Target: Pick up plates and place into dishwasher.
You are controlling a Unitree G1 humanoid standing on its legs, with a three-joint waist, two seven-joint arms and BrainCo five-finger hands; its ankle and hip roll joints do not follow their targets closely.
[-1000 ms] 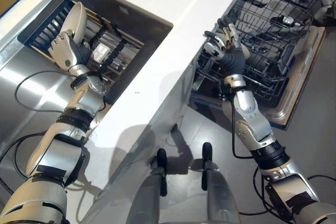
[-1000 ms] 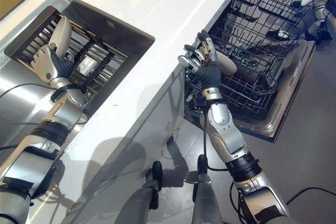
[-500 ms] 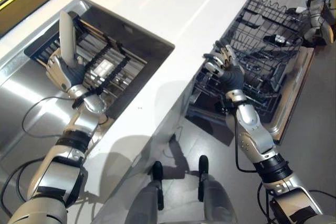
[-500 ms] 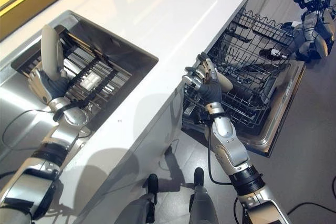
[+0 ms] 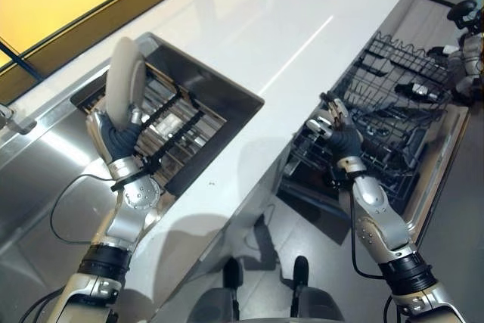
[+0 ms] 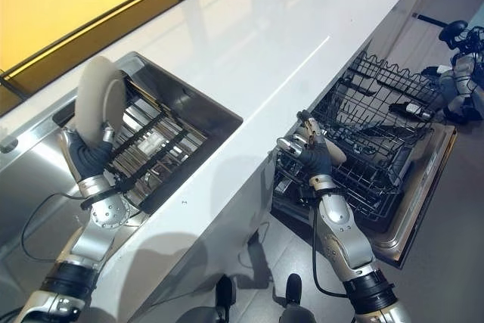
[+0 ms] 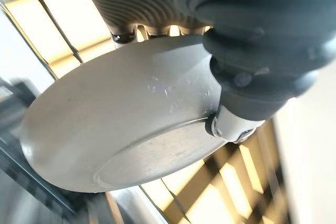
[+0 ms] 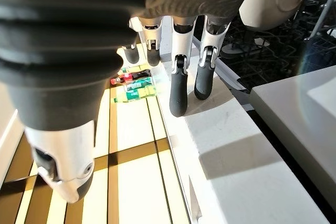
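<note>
Left hand (image 5: 113,135) clamped on a beige plate (image 5: 125,83), thumb across its underside, plate upright on edge above the hand. Just past and below the hand, sink (image 5: 219,85) with a dark rack (image 5: 170,122). Right hand (image 5: 338,135) with fingers loosely spread, holding nothing, at the near edge of the dishwasher basket (image 5: 393,104).
</note>
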